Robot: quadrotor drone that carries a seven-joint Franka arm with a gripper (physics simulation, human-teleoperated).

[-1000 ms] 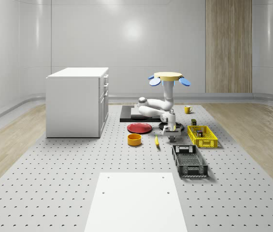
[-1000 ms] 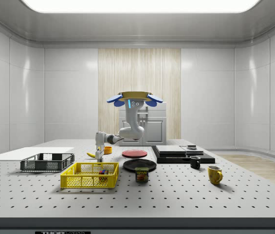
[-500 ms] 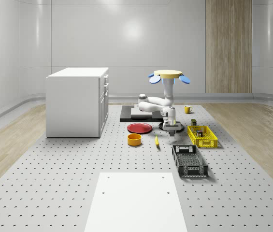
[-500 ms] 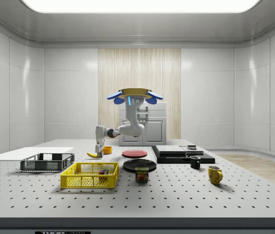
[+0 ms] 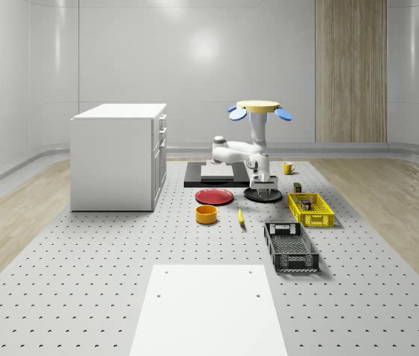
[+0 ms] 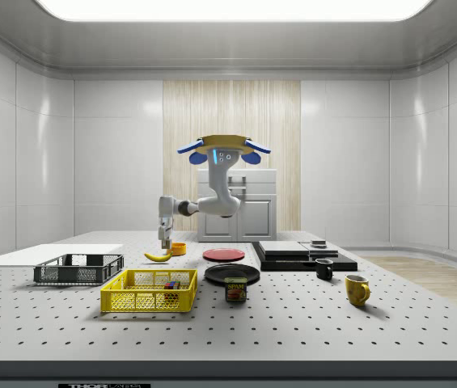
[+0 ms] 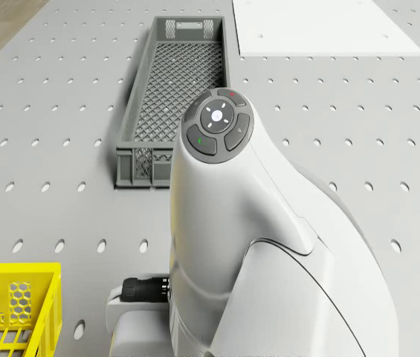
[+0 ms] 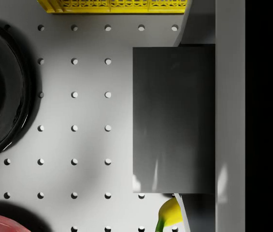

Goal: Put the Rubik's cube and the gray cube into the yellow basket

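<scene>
My gripper (image 5: 266,194) (image 6: 164,241) hangs a little above the table, between the banana (image 6: 158,256) and the black plate (image 5: 262,194), shut on the gray cube (image 8: 172,118). In the wrist view the cube sits squarely between the fingertips (image 8: 194,24), with the yellow basket's rim (image 8: 112,6) just beyond it. The yellow basket (image 5: 311,210) (image 6: 149,291) stands on the table toward the whole-scene view's right, apart from the gripper. A Rubik's cube (image 6: 170,284) (image 5: 308,201) lies inside it. The drone (image 5: 259,110) (image 6: 222,149) hovers high over the black plate area, its arm (image 7: 269,245) reaching down.
A gray mesh crate (image 5: 291,247) (image 7: 176,97) lies nearer the front, past the basket. A red plate (image 5: 214,196), orange bowl (image 5: 206,214), a can (image 6: 235,289), two mugs (image 6: 357,289), a black slab (image 5: 209,175), a white cabinet (image 5: 119,156) and a white sheet (image 5: 209,308) stand around.
The drone has climbed. The arm has straightened, and the gripper has lifted off the table with the gray cube in it.
</scene>
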